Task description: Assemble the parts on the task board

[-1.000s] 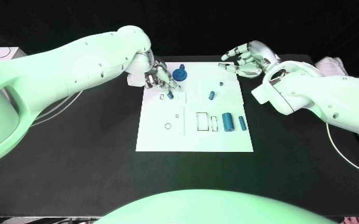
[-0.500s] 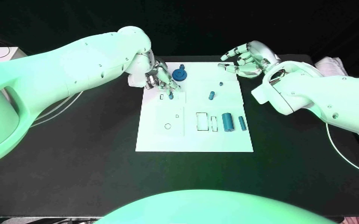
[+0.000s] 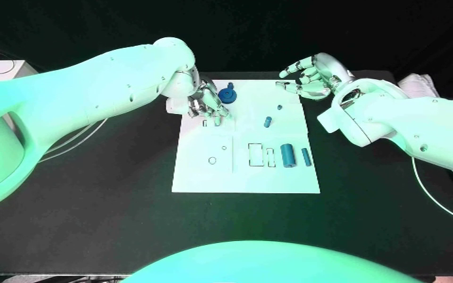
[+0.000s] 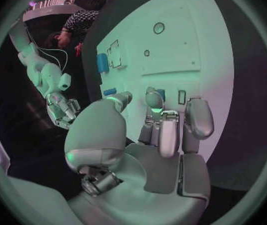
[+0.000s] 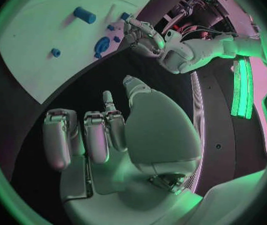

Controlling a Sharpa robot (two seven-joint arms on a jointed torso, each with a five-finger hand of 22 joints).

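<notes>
Task board (image 3: 203, 168) lies mid-table w/ blue cylinder (image 3: 287, 154) on its near right. Left hand (image 3: 206, 104) hovers over a small blue part (image 4: 161, 93) at board's far left. Right hand (image 3: 309, 77) hovers off far-right corner, fingers apart, empty.

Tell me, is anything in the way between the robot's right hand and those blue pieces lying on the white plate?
Nothing visible blocks it. The right hand hovers open at the far right corner of the task board, holding nothing. Bare board lies between it and the small blue part and the large blue cylinder. The left hand works on the board's other side.
</notes>
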